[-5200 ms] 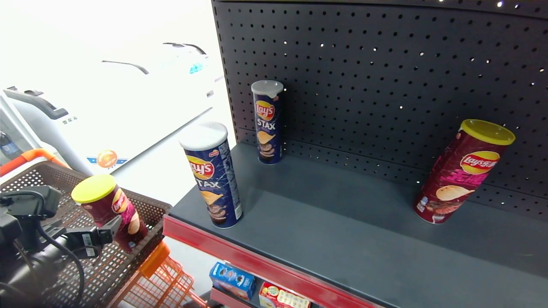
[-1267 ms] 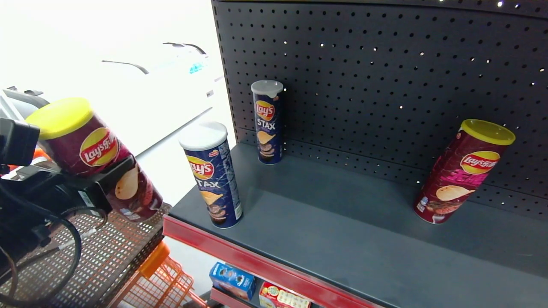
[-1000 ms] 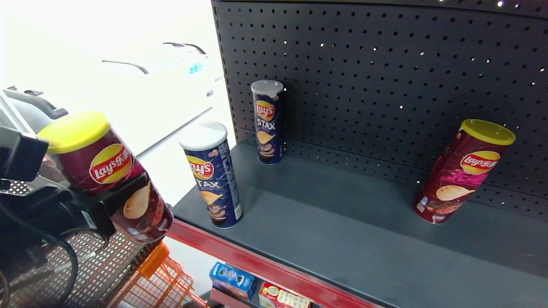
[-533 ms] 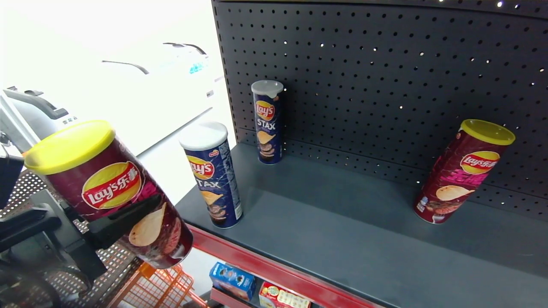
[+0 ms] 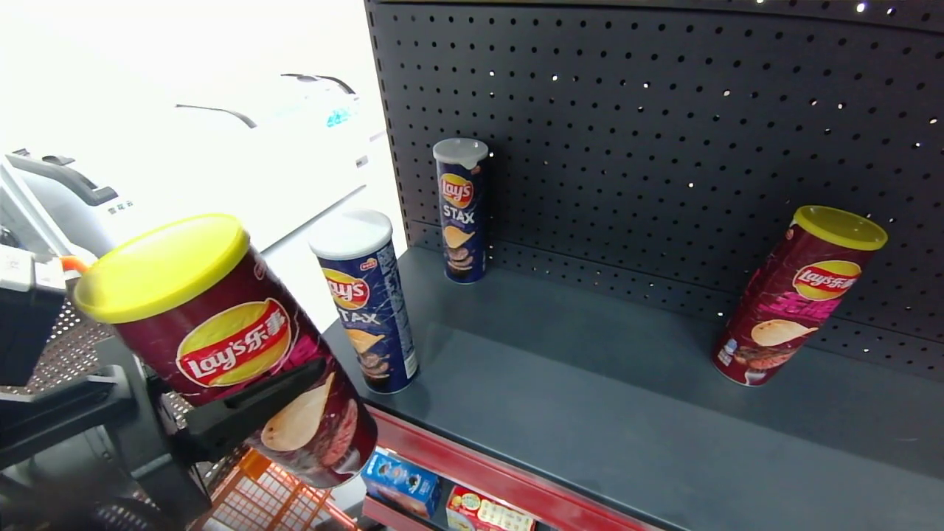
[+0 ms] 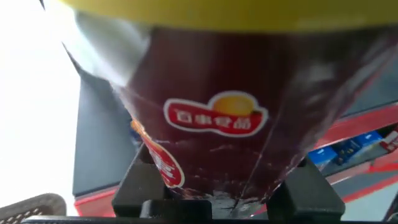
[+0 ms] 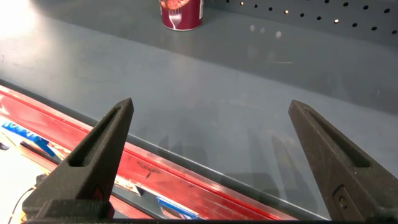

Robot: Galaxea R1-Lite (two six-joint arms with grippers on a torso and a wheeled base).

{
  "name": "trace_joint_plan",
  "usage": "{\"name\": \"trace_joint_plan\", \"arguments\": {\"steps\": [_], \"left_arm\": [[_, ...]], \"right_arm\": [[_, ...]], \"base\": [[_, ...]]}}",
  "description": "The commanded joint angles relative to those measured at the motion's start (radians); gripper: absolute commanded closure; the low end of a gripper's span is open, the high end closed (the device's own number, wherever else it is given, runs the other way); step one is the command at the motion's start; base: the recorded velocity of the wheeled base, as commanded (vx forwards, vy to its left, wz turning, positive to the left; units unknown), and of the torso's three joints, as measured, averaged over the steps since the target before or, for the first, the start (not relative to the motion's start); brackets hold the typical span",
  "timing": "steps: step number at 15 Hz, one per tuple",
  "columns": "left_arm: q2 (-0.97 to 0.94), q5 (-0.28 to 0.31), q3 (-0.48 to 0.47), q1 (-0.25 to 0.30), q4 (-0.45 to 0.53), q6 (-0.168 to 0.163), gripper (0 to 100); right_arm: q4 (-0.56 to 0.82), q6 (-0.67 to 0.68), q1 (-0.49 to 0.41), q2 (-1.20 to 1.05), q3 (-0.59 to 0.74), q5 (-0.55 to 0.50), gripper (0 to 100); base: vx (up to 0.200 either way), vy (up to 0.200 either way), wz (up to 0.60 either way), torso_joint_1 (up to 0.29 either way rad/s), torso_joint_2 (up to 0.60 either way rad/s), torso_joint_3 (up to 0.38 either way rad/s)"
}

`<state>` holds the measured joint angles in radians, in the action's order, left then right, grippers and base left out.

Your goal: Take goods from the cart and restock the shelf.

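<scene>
My left gripper [image 5: 280,398] is shut on a maroon chip can with a yellow lid [image 5: 228,346], held tilted in the air just left of the shelf's front corner, above the cart [image 5: 59,354]. In the left wrist view the can [image 6: 230,112] sits between the gripper [image 6: 224,193] fingers. On the dark shelf [image 5: 590,383] stand two blue cans [image 5: 365,302] [image 5: 460,210]. Another maroon can [image 5: 796,295] leans at the right by the pegboard. My right gripper [image 7: 211,109] is open and empty over the shelf's front part, with that maroon can's base [image 7: 182,12] beyond it.
A black pegboard wall [image 5: 664,110] backs the shelf, and a red strip [image 5: 479,472] runs along its front edge. Small boxes [image 5: 402,479] lie on the shelf below. A white chest freezer [image 5: 221,184] stands at the left. The shelf between the blue and maroon cans is bare.
The left gripper has lifted the maroon can out of the cart and carried it up and to the right, toward the shelf's front corner. The cans on the shelf have not moved.
</scene>
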<state>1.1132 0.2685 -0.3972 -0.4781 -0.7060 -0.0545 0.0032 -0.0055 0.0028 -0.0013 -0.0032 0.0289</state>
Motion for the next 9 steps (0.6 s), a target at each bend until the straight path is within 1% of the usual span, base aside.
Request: {"name": "trace_joint_plan", "arguments": {"steps": [1,3,5,7,8,9], "left_arm": [[0.053,0.001,-0.026,-0.048,-0.001,-0.001,100],[0.103,0.003,-0.074,-0.093,-0.001,-0.001,100],[0.158,0.003,-0.095,-0.16,-0.004,0.001,100],[0.218,0.006,-0.117,-0.195,-0.006,-0.001,100],[0.243,0.006,-0.144,-0.212,-0.006,0.001,100],[0.27,0.006,-0.176,-0.217,-0.004,0.001,100]], "right_arm": [[0.0,-0.001,0.0,0.001,0.0,0.0,0],[0.0,-0.001,0.0,0.001,0.0,0.0,0],[0.0,-0.001,0.0,0.001,0.0,0.0,0],[0.0,-0.001,0.0,0.001,0.0,0.0,0],[0.0,-0.001,0.0,0.001,0.0,0.0,0],[0.0,-0.001,0.0,0.001,0.0,0.0,0]], "base": [[0.0,0.0,0.0,0.0,0.0,0.0],[0.0,0.0,0.0,0.0,0.0,0.0],[0.0,0.0,0.0,0.0,0.0,0.0],[0.0,0.0,0.0,0.0,0.0,0.0],[0.0,0.0,0.0,0.0,0.0,0.0],[0.0,0.0,0.0,0.0,0.0,0.0]]}}
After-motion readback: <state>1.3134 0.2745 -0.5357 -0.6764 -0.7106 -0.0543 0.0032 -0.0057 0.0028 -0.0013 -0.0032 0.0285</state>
